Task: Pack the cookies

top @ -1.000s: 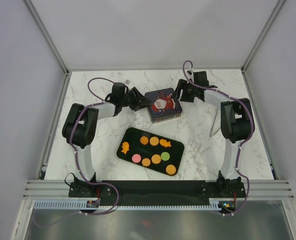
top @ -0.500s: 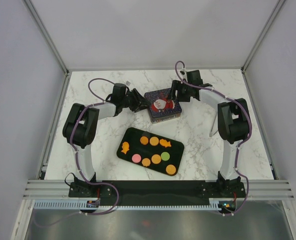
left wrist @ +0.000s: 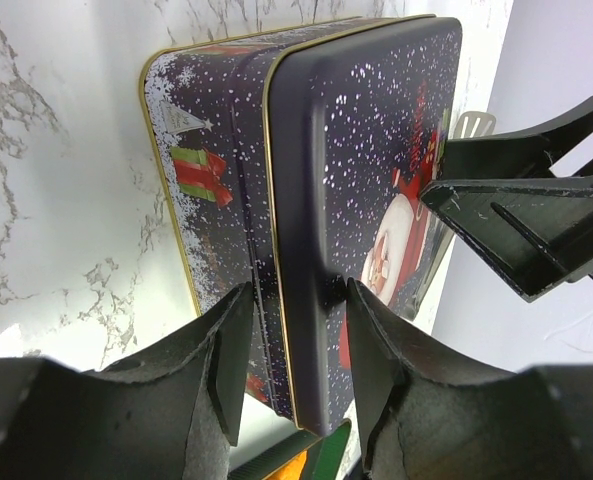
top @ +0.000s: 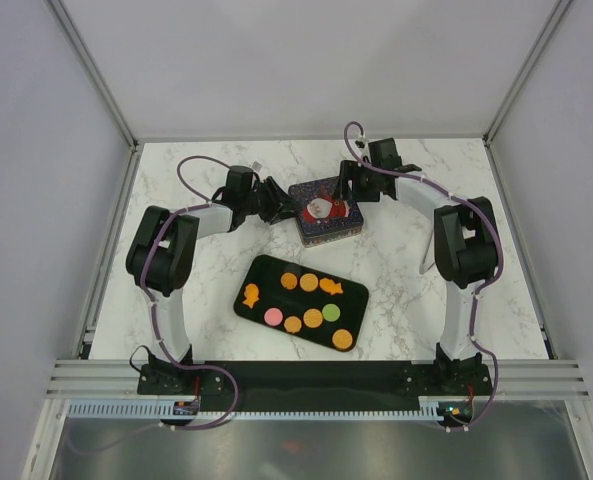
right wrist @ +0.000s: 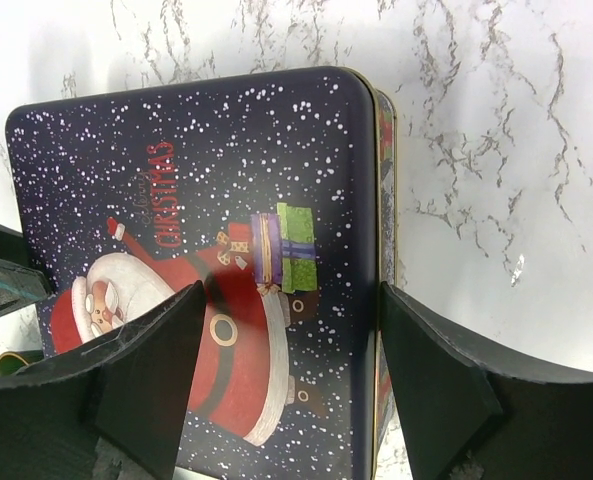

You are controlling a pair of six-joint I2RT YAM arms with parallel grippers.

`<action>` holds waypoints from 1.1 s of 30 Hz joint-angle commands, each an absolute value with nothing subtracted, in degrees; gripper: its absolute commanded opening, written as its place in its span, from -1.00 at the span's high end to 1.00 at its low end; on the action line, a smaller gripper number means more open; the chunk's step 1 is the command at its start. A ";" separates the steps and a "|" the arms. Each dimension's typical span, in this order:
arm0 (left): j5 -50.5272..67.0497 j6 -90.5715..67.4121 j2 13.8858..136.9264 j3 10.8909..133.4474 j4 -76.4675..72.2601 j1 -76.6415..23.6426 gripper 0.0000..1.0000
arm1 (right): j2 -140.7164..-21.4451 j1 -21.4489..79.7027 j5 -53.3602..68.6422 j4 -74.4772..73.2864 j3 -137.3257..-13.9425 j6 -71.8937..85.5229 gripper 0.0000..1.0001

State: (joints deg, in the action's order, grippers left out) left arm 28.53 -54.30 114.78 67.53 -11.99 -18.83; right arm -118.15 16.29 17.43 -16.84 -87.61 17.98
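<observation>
As seen from above, the two arm bases sit at the near edge of the marble table point(top: 396, 270). Just beyond them, at centre, a black tray point(top: 272, 270) lies at a slant and carries the cookies point(top: 313, 318). There are nine flat pieces in two loose rows: five round orange, one pink, one green and two orange fish or star shapes. All rest on the tray, apart from one another and well apart from both grippers.

Farther back, across a strip of bare marble, stands a dark blue Christmas tin point(top: 326, 212) with its Santa lid on.

The left gripper point(top: 279, 200) meets the tin from the left. In the left wrist view its jaws stand about half apart and grip the tin's edge, one finger point(left wrist: 226, 350) against the decorated side wall and the other against the snow-speckled lid.

The right gripper point(top: 351, 183) hangs over the tin's far right corner. Its jaws are spread wide and hold nothing. In the right wrist view one finger point(right wrist: 146, 370) lies over the Santa picture and the other lies just outside the lid's gold-rimmed edge. Whether either finger touches the metal cannot be told.

Behind the tin the marble runs to the plain pale walls of the enclosure.
</observation>
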 commanded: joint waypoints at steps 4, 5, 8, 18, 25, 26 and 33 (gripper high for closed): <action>27.25 -52.21 116.98 69.08 -12.30 -20.13 0.06 | -119.00 19.42 18.81 -20.04 -90.88 15.12 -0.57; 26.99 -52.29 117.07 69.00 -12.30 -20.13 0.07 | -119.35 19.51 18.55 -20.30 -91.05 14.94 -0.57; 26.90 -52.29 117.42 68.64 -12.30 -20.30 0.09 | -119.97 20.30 17.93 -20.74 -91.49 14.41 -0.57; 25.58 -52.82 118.13 68.03 -12.30 -20.21 0.15 | -122.25 21.27 17.76 -23.11 -93.95 13.45 -0.59; 24.88 -50.36 114.79 68.03 -13.44 -20.04 -0.06 | -122.43 20.66 15.38 -24.08 -94.92 13.09 -0.62; 24.53 -50.19 114.00 68.11 -13.45 -20.04 -0.08 | -122.43 20.48 15.55 -24.08 -94.92 13.18 -0.62; 23.20 -49.75 112.59 70.05 -12.22 -19.07 -0.17 | -122.17 19.34 16.61 -24.08 -94.92 13.18 -0.62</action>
